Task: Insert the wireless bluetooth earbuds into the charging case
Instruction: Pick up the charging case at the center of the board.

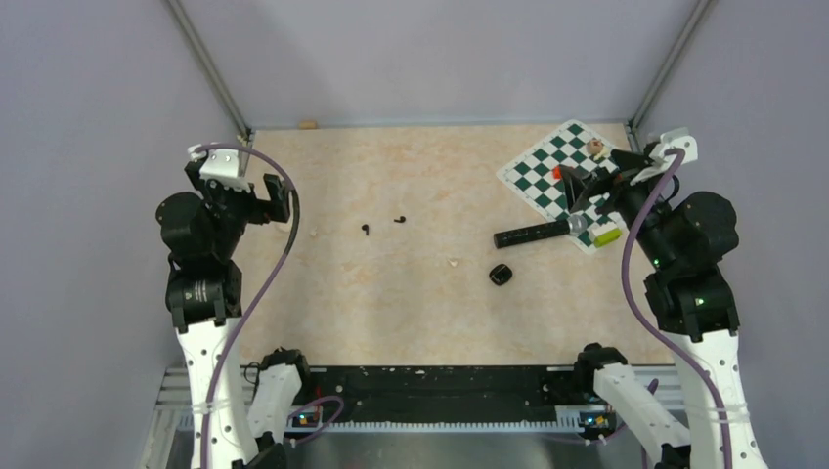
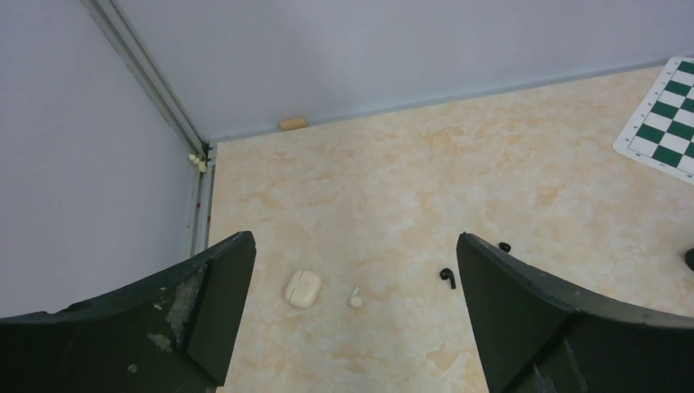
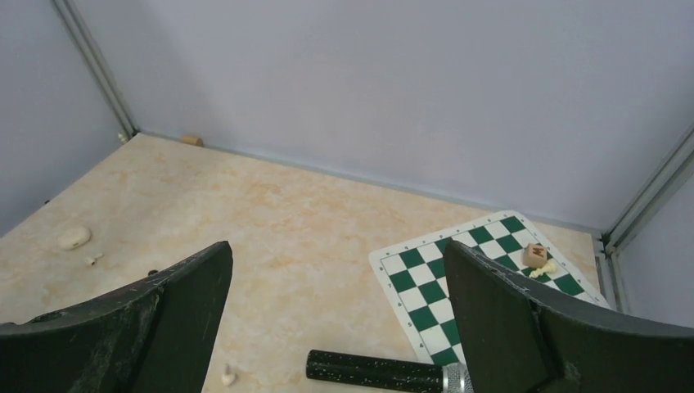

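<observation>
One earbud (image 1: pixel 366 230) and the other earbud (image 1: pixel 399 218) are tiny and black. Each is shaped like a comma with a short stem. They lie near each other but do not touch. The charging case (image 1: pixel 501 274) is a small shiny black box with round corners. It is bigger than either bud. It is too small here to tell if its lid is up.

The left claw (image 2: pixel 353 237) is spread wide and holds nothing. The buds lie on the table off to its right. In its own camera, one bud sits just beside the edge of its right finger (image 2: pixel 524 311). The case lies farther to the right, well apart from this claw.

The right claw (image 3: pixel 336 246) is spread wide too, and it holds nothing. It hangs over a green and white checkered mat (image 1: pixel 547 171) in the far right corner. The case lies to its left, between the buds and the right arm.

The table (image 1: pixel 420 313) is cream with soft orange swirls. A long black stick with a silver tip (image 1: pixel 533 234) lies by the mat. A little cream box (image 2: pixel 301 288) and a cream bud (image 2: pixel 355 297) lie in front of the left claw. Pale purple walls stand on three sides, with metal bars in the corners.
</observation>
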You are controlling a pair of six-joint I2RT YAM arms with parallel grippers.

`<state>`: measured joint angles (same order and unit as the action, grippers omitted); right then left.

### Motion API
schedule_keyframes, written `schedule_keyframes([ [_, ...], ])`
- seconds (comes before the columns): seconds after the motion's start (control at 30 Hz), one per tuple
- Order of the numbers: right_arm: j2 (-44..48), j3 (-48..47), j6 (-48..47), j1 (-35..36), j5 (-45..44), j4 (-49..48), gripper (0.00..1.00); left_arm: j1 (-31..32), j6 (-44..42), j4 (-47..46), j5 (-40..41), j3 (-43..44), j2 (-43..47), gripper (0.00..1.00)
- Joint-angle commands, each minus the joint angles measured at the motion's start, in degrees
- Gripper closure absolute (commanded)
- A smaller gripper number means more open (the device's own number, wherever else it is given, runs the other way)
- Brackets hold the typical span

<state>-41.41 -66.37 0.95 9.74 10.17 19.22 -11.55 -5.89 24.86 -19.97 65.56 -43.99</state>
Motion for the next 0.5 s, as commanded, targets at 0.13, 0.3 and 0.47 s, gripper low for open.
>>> schedule_keyframes([
  [0.13,-2.0,-0.4,-4.4,1.2,3.0,-2.8,0.01,-0.4,-1.4,-3.5,1.1,-1.1,-1.3,0.01],
  [0.3,-4.5,-4.4,-8.9,2.1,5.3,0.9,0.01,-0.3,-8.5,-1.8,0.6,0.6,-3.3,0.01],
  [0.47,-2.6,4.0,-10.1,2.3,9.9,-2.4,0.01,-0.3,-9.3,-0.5,-3.2,-3.8,-2.8,0.01],
])
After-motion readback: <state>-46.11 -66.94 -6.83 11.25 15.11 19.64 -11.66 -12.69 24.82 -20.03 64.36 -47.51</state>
